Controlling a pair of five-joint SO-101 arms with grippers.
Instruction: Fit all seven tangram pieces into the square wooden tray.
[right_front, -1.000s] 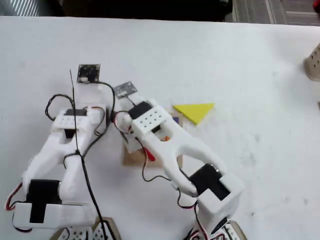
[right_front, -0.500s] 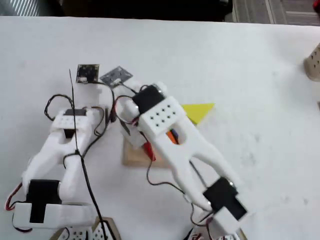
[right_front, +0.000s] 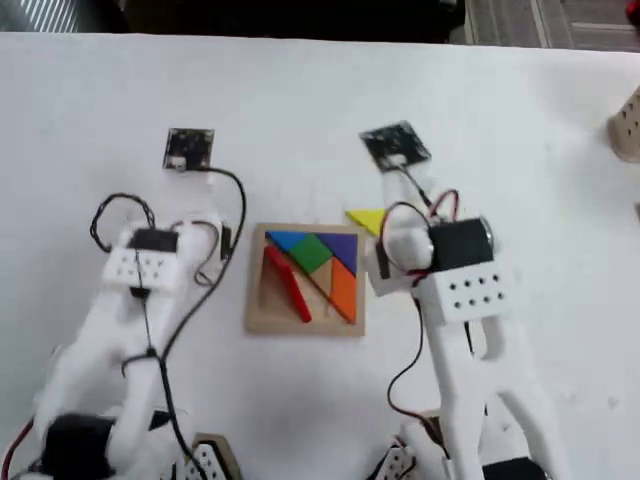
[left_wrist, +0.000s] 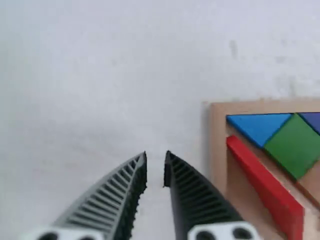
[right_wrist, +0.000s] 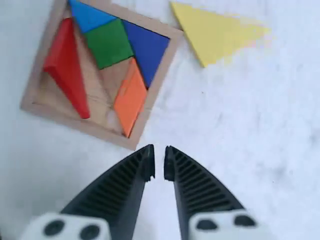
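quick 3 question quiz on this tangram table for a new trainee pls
1. Which colour is the piece that lies on the table outside the wooden tray? A) red B) yellow C) orange
2. True or false: in the tray, the green square touches the light blue triangle.
3. Fill in: ____ pieces lie in the tray.
Key: 1 B, the yellow triangle; 2 true; 3 six.
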